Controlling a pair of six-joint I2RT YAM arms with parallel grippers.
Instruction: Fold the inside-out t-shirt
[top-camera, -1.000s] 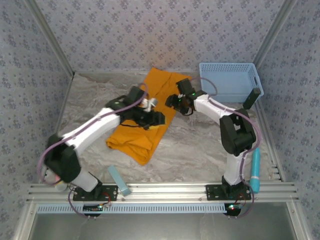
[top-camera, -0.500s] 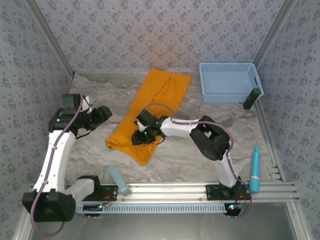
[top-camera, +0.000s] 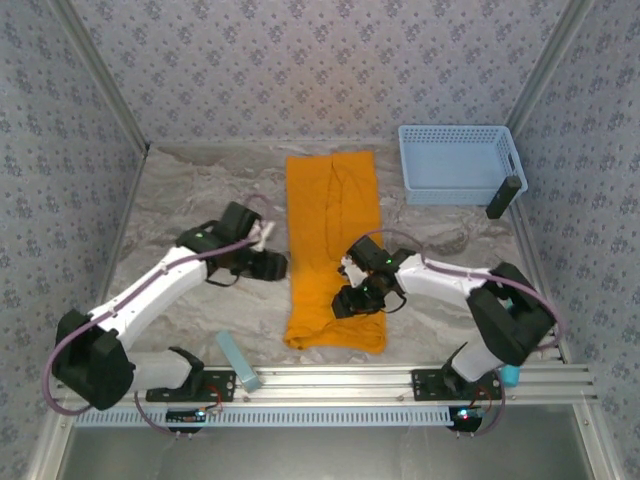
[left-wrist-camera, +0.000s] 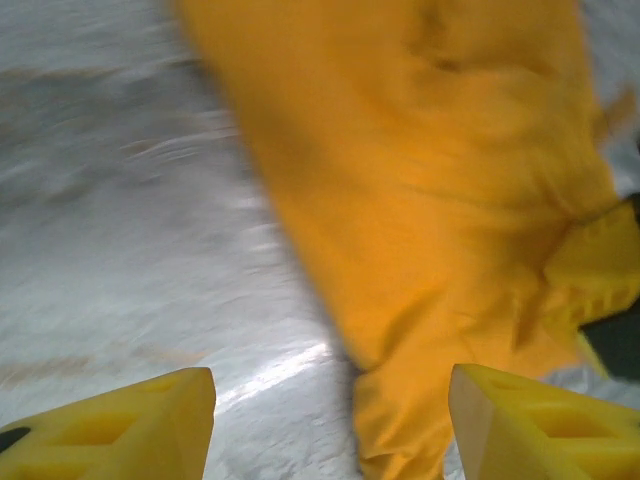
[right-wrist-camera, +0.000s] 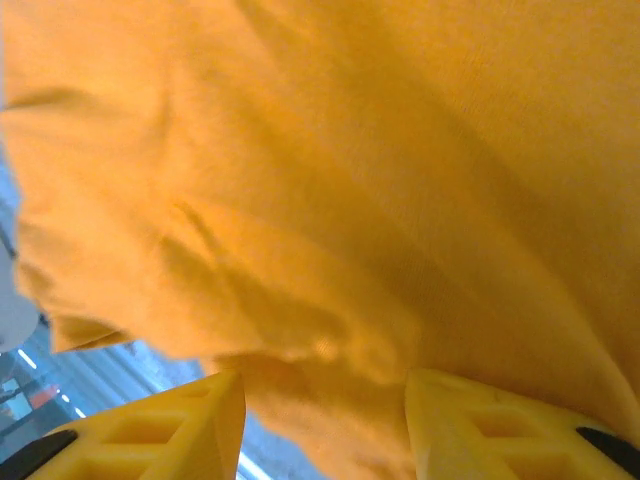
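- left gripper (top-camera: 268, 265), how are you standing?
- jaws wide, nothing between them. i'm over the table (top-camera: 190, 200), just left of the inside-out t-shirt (top-camera: 332, 225), which lies as a long strip from far to near in the middle.
- and the right gripper (top-camera: 352, 300)?
- on the t-shirt, midway across its width, toward the near end. my fingers (right-wrist-camera: 150, 430) are apart with orange cloth crowding them; gripped or not, i cannot tell.
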